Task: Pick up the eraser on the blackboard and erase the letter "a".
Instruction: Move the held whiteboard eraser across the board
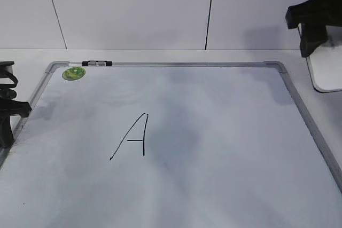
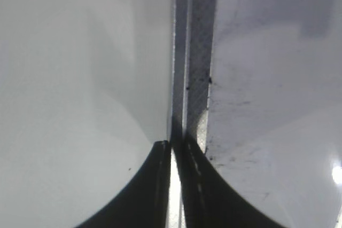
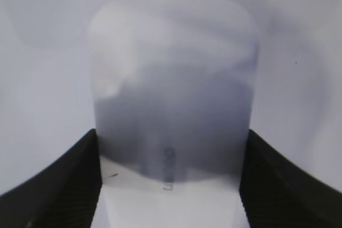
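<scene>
Black right pincer (image 3: pixel 171 185) is clamping the white oblong plastic eraser (image 3: pixel 173 89) across its flanks, seemingly light and rigid; left pincer (image 2: pixel 176 185) is sitting together.

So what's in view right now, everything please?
board: one, white with a grey frame, covers most of the table
capital A: one, black, left of the board's middle
sticker: one, green, board's far left corner
clip: one, black and silver, on the far frame edge
eraser: one, white, off the board, past its right edge
table: one, white, under the board
left gripper: one, black, at the board's left frame, jaws closed
right gripper: one, black, jaws either side of the eraser, grip unclear
</scene>
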Controlling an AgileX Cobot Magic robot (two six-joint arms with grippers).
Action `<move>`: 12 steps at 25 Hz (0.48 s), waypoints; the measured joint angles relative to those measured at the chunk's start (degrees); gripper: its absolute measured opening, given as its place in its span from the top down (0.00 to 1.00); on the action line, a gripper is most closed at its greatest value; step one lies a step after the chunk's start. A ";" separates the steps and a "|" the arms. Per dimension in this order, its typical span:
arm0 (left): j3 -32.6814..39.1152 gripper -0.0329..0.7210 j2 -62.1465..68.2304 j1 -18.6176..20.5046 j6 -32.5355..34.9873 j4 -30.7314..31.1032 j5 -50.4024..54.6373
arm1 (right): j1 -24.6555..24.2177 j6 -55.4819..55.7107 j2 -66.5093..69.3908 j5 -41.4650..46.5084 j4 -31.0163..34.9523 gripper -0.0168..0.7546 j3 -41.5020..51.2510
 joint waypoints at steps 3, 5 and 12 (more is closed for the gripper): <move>0.00 0.90 0.00 0.00 0.00 -0.04 0.00 | -1.55 -0.35 3.27 -0.49 1.64 0.25 0.00; 0.00 0.90 0.00 0.00 0.00 -0.13 0.00 | -3.29 -0.95 4.96 -0.62 3.09 0.25 0.00; 0.00 0.89 0.00 0.00 0.00 -0.13 0.00 | -9.95 -5.87 8.48 -0.62 9.57 0.25 0.18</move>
